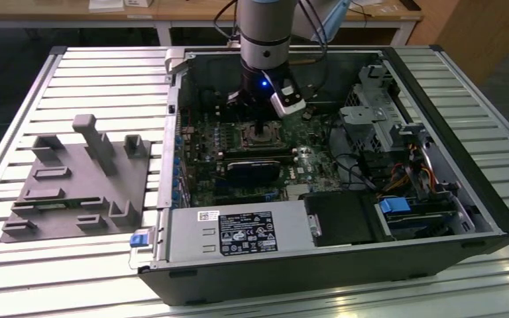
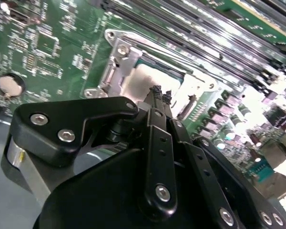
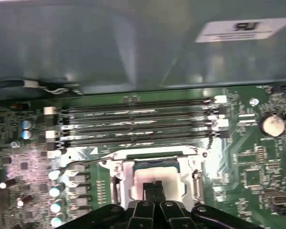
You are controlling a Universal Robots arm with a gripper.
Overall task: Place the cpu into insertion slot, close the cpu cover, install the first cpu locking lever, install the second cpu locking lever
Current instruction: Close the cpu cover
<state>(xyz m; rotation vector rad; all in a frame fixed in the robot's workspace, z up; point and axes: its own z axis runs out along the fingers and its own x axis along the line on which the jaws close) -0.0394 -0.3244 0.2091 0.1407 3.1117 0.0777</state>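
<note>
The cpu, a flat square chip with a dull silvery top, lies in the insertion slot on the green board. The cpu cover, a thin silvery frame, lies down around it, and the chip shows through its window. My gripper hangs just above the chip's middle with its black fingers pressed together and nothing between them. In the second wrist view the gripper has its tips over the chip's edge. A thin metal lever rod runs along one side of the socket.
Several long black memory slots run beside the socket, and a coin battery sits on the board. A black module lies nearer the power supply. A drive cage and cables are inside the case, at the exterior view's right. A grey fixture stands outside it.
</note>
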